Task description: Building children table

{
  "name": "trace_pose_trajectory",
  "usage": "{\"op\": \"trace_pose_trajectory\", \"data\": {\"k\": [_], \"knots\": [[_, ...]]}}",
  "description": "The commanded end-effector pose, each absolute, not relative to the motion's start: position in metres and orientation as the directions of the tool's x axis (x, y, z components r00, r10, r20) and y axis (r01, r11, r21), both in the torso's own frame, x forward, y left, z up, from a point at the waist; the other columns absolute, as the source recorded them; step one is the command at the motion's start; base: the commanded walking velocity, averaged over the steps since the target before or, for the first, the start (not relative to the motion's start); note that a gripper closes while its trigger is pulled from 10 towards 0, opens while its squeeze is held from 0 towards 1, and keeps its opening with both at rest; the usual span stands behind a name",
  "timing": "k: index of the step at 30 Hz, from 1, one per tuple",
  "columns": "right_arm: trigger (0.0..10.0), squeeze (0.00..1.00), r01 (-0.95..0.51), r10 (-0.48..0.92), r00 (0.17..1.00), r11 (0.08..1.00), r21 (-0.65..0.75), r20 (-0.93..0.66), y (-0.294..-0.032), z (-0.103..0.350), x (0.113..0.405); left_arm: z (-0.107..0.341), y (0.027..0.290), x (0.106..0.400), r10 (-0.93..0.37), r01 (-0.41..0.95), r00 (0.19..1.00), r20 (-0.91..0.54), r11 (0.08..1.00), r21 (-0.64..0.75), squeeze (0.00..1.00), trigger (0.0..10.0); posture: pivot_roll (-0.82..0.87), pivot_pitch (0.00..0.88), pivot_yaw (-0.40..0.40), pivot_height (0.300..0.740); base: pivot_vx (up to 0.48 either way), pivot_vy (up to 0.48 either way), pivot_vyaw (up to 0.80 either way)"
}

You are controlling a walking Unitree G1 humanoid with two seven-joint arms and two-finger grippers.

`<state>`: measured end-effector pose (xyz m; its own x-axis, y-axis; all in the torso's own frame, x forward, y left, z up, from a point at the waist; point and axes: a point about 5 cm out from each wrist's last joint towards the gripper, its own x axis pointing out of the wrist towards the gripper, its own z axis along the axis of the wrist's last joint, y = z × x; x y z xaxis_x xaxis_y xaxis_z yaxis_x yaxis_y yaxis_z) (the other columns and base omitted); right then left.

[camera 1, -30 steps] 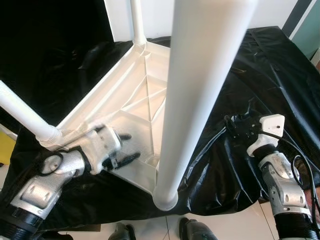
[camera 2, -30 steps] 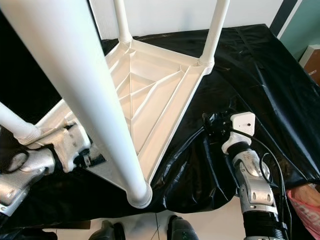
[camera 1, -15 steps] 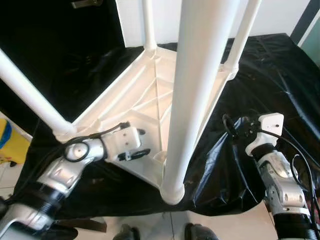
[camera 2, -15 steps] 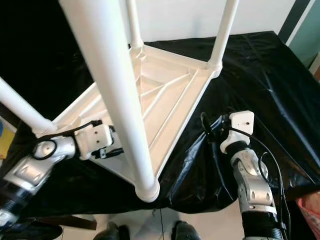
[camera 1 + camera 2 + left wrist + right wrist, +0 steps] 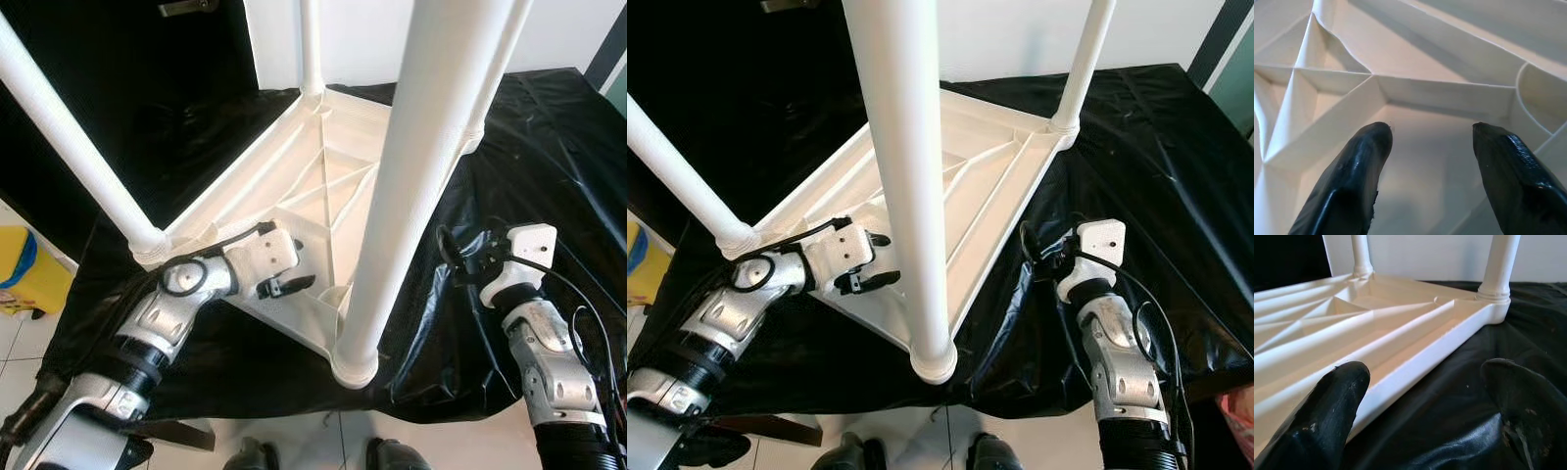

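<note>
All four legs (image 5: 906, 176) stand fitted in the upturned table (image 5: 989, 171). Both jaws gape empty: left gripper (image 5: 289, 286) over its ribs, right gripper (image 5: 1043, 257) beside. Grip opposite rims evenly before flipping

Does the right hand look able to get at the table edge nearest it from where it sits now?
Probably yes: the right hand is open beside the upturned white table, with bare black sheet between them.

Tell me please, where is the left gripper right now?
The left gripper is open over the ribbed underside of the upturned white table, on the robot's left, beside the nearest leg.
</note>
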<state>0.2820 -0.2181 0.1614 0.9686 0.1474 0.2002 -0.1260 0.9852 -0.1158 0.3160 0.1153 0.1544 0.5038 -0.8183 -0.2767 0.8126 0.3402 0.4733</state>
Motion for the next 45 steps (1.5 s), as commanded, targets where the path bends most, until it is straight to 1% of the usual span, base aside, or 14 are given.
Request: {"op": "trace_pose_trajectory", "data": {"k": [1, 4, 6, 7, 16, 17, 18, 19, 27, 29, 32, 34, 39, 45], "knots": [[10.0, 0.00, -0.119, 0.138, 0.972, 0.987, -0.110, 0.188, -0.220, 0.159, 0.279, 0.155, 0.127, 0.311, -0.821, 0.815, 0.511, -0.257, 0.366, 0.450, 0.00, 10.0, -0.11, 0.180, 0.074, 0.740, 0.000, 0.000, 0.00], [10.0, 0.00, -0.119, 0.138, 0.973, 0.987, -0.110, 0.188, -0.220, 0.159, 0.279, 0.156, 0.128, 0.309, -0.832, 0.822, 0.493, -0.256, 0.349, 0.451, 0.00, 10.0, -0.11, 0.180, 0.074, 0.740, 0.000, 0.000, 0.00], [10.0, 0.00, -0.121, 0.140, 0.973, 0.987, -0.109, 0.185, -0.219, 0.159, 0.280, 0.158, 0.133, 0.303, -0.856, 0.853, 0.449, -0.257, 0.324, 0.410, 0.00, 10.0, -0.11, 0.181, 0.073, 0.740, 0.000, 0.000, 0.00], [10.0, 0.00, -0.123, 0.141, 0.973, 0.987, -0.108, 0.184, -0.218, 0.158, 0.280, 0.158, 0.136, 0.300, -0.865, 0.868, 0.429, -0.260, 0.315, 0.383, 1.00, 10.0, -0.10, 0.184, 0.073, 0.740, 0.000, 0.000, 0.00], [10.0, 0.00, -0.126, 0.144, 0.973, 0.986, -0.106, 0.179, -0.219, 0.158, 0.281, 0.168, 0.144, 0.285, -0.911, 0.909, 0.342, -0.232, 0.259, 0.326, 1.00, 10.0, -0.10, 0.185, 0.070, 0.740, 0.000, 0.000, 0.00], [10.0, 0.00, -0.127, 0.145, 0.973, 0.986, -0.107, 0.178, -0.219, 0.157, 0.282, 0.165, 0.145, 0.279, -0.910, 0.922, 0.314, -0.270, 0.225, 0.315, 0.70, 10.0, -0.10, 0.185, 0.070, 0.740, 0.000, 0.000, 0.00], [10.0, 0.00, -0.127, 0.145, 0.973, 0.986, -0.107, 0.178, -0.219, 0.157, 0.282, 0.165, 0.145, 0.279, -0.910, 0.922, 0.314, -0.270, 0.225, 0.315, 0.70, 10.0, -0.10, 0.185, 0.070, 0.740, 0.000, 0.000, 0.00], [10.0, 0.00, -0.128, 0.146, 0.973, 0.986, -0.109, 0.177, -0.219, 0.157, 0.282, 0.160, 0.146, 0.274, -0.906, 0.931, 0.291, -0.309, 0.193, 0.310, 0.00, 10.0, -0.10, 0.184, 0.068, 0.740, 0.000, 0.000, 0.00], [10.0, 0.00, -0.129, 0.148, 0.973, 0.985, -0.117, 0.177, -0.219, 0.157, 0.282, 0.143, 0.147, 0.260, -0.876, 0.956, 0.214, -0.433, 0.096, 0.278, 0.00, 10.0, -0.10, 0.179, 0.065, 0.740, 0.000, 0.000, 0.00], [10.0, 0.00, -0.129, 0.149, 0.973, 0.985, -0.118, 0.178, -0.219, 0.157, 0.282, 0.137, 0.146, 0.262, -0.851, 0.949, 0.240, -0.467, 0.104, 0.298, 0.00, 10.0, -0.10, 0.177, 0.064, 0.740, 0.000, 0.000, 0.00], [10.0, 0.00, -0.132, 0.152, 0.971, 0.984, -0.119, 0.182, -0.216, 0.158, 0.282, 0.126, 0.145, 0.272, -0.798, 0.922, 0.326, -0.507, 0.151, 0.356, 0.00, 10.0, -0.10, 0.174, 0.063, 0.740, 0.000, 0.000, 0.00], [10.0, 0.00, -0.139, 0.159, 0.970, 0.983, -0.118, 0.186, -0.214, 0.159, 0.282, 0.123, 0.143, 0.284, -0.752, 0.892, 0.411, -0.515, 0.217, 0.396, 0.00, 10.0, -0.11, 0.168, 0.061, 0.740, 0.000, 0.000, 0.00], [10.0, 0.00, -0.149, 0.170, 0.968, 0.981, -0.122, 0.185, -0.212, 0.159, 0.283, 0.122, 0.140, 0.300, -0.696, 0.855, 0.498, -0.518, 0.293, 0.429, 0.00, 10.0, -0.11, 0.164, 0.059, 0.740, 0.000, 0.000, 0.00], [10.0, 0.00, -0.152, 0.173, 0.968, 0.981, -0.122, 0.183, -0.212, 0.159, 0.283, 0.118, 0.139, 0.305, -0.660, 0.849, 0.511, -0.551, 0.285, 0.446, 0.00, 10.0, -0.12, 0.161, 0.058, 0.740, 0.000, 0.000, 0.00]]}}
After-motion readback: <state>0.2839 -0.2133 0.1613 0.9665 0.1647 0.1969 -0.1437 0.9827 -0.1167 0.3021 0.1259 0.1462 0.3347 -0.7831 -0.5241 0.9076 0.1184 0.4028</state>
